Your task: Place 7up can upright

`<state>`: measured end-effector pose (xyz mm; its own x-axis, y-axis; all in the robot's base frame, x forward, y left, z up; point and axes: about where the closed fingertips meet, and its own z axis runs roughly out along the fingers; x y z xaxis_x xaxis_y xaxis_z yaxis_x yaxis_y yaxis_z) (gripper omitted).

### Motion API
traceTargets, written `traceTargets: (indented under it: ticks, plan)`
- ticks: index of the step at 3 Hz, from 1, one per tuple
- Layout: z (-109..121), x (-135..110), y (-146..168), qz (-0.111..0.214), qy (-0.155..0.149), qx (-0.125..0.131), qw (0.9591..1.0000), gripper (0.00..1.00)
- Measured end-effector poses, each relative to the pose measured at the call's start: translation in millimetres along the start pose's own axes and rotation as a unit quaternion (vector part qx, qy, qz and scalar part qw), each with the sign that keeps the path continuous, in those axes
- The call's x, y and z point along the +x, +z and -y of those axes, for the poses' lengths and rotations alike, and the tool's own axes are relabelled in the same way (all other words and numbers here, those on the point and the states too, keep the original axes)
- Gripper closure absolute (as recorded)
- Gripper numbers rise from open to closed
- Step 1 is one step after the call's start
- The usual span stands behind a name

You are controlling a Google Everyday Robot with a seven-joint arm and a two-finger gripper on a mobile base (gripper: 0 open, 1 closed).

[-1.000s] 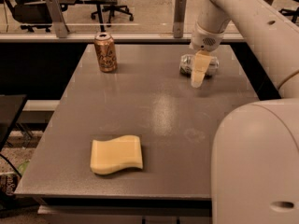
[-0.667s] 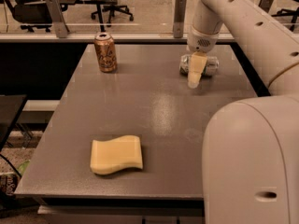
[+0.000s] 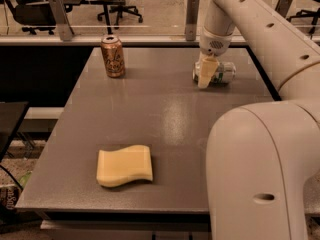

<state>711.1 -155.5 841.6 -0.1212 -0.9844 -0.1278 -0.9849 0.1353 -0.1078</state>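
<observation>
The 7up can [image 3: 223,72] is silvery-white with green print. It lies on its side at the far right of the grey table [image 3: 165,114]. My gripper [image 3: 205,79] hangs from the white arm and is down over the can's left end, with a pale yellow finger [image 3: 205,72] in front of it. The can's left end is only partly hidden behind that finger.
A brown-orange can [image 3: 113,57] stands upright at the table's far left. A yellow wavy sponge [image 3: 124,165] lies near the front edge. My large white arm body [image 3: 255,174] covers the front right corner. Office chairs stand behind a rail beyond the table.
The arm and gripper have shifted slightly left along the can. The can stays lying on its side in the same spot.
</observation>
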Motion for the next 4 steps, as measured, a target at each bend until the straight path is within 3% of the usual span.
traceTargets:
  ticks: [1,2,3,4]
  plan:
    - [-2,-5,-12,0.025,0.01,0.002,0.9996,0.7]
    - [-8,-14,-30,0.059,0.016,0.005,0.9981,0.93]
    - [-22,-26,-59,0.126,0.032,0.007,0.9915,1.0]
    - [-45,-41,-85,0.237,0.047,0.001,0.9703,1.0]
